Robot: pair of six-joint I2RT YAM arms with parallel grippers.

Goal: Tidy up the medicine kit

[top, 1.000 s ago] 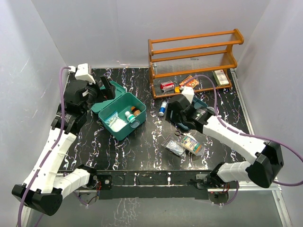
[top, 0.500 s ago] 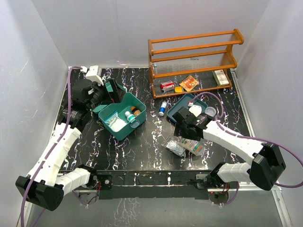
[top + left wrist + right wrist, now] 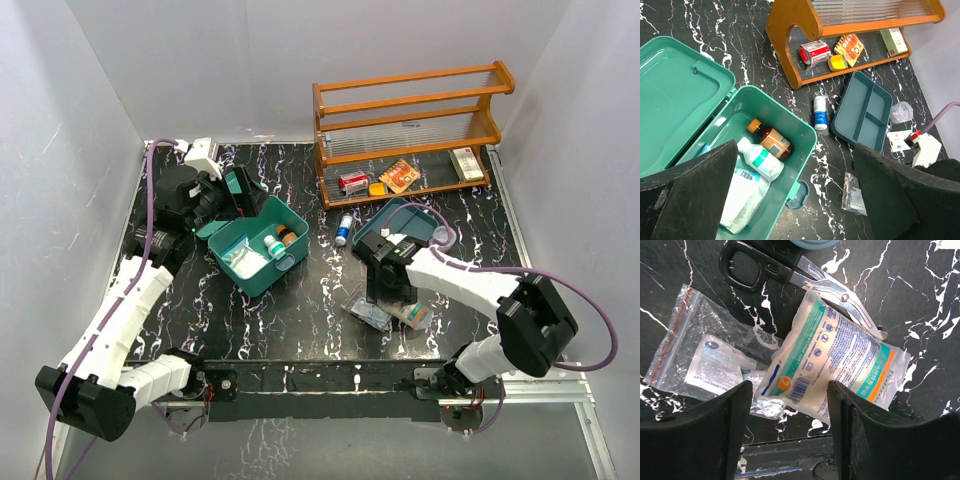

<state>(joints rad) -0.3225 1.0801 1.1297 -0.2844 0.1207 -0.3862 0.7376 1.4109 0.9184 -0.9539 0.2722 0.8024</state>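
The right fingers (image 3: 705, 430) are spread apart and hold nothing. They hang just over a printed pouch (image 3: 835, 360) that lies flat on the black counter (image 3: 940, 290). Scissors (image 3: 785, 270) touch the pouch at its far edge, and a clear zip bag (image 3: 710, 360) touches its side. The left fingers (image 3: 695, 195) are spread wide too, with nothing in them, up above the medicine kit (image 3: 262, 277). The green kit sits on the left side of the counter with its lid (image 3: 675, 95) flipped open. Inside lie a brown bottle (image 3: 771, 141), a white bottle (image 3: 760, 161) and a white packet (image 3: 742, 200).
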